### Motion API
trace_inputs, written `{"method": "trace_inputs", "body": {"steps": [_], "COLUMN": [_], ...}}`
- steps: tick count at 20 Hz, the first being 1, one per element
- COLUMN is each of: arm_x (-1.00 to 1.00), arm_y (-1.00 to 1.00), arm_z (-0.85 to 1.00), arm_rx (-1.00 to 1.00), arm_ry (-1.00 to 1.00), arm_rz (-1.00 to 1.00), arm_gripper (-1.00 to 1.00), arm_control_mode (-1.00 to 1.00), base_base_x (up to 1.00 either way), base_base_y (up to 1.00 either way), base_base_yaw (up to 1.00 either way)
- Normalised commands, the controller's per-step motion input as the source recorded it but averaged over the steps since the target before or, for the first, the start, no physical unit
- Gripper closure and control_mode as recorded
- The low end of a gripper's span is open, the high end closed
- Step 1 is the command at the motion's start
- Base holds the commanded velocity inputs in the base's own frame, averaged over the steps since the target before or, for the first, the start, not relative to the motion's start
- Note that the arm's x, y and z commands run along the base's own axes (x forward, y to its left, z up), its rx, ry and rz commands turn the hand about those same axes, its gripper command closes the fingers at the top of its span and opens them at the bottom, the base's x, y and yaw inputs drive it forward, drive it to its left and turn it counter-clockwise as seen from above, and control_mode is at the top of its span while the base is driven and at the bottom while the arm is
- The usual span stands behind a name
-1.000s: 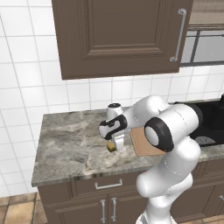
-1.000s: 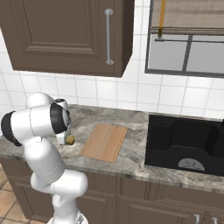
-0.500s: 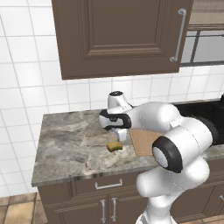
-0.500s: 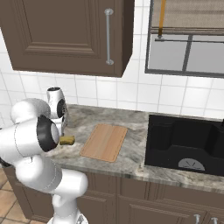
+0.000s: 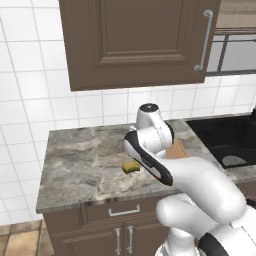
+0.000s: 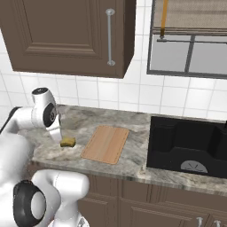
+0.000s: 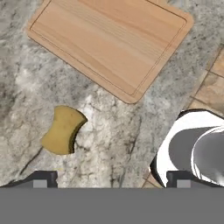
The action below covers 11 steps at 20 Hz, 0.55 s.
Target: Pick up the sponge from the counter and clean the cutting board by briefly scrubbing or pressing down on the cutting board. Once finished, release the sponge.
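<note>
The mustard-yellow sponge (image 5: 131, 167) (image 6: 68, 142) (image 7: 63, 129) lies free on the marble counter (image 5: 80, 160) (image 6: 133, 165) (image 7: 109, 127), a short way left of the cutting board (image 6: 105, 144) (image 7: 109, 43). The tan wooden board lies flat with nothing on it; in the left base view the arm hides most of it (image 5: 176, 148). In the hand view my gripper (image 7: 110, 179) hovers above the counter, open, its fingertips (image 7: 41, 178) wide apart with nothing between them. The sponge sits just beyond the left fingertip, apart from it.
A black sink (image 5: 226, 141) (image 6: 186, 142) is set into the counter right of the board. A brown wall cabinet (image 5: 135, 40) (image 6: 66, 35) hangs above. The counter's front edge and floor tiles (image 7: 214, 74) show beside the board in the hand view.
The hand has drawn up and away from the sponge and the arm has swung round. The jaws have widened a little. The sponge has stayed where it lay.
</note>
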Motion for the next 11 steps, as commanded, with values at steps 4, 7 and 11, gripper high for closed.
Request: {"method": "trace_inputs", "body": {"steps": [4,7,11], "arm_x": [-1.00,-0.98,-0.93], "arm_y": [-0.29,-0.34,-0.32], "arm_z": [0.76,0.83,0.81], "arm_rx": [-0.02,0.00,0.00], "arm_ry": [-0.23,-0.20,-0.15], "arm_rz": [0.49,0.44,0.41], "arm_gripper": [-1.00,-1.00,-1.00], "arm_control_mode": [-1.00,-1.00,-1.00], "base_base_x": [0.00,0.00,0.00], "base_base_y": [0.00,0.00,0.00], "base_base_yaw": [0.00,0.00,0.00]}}
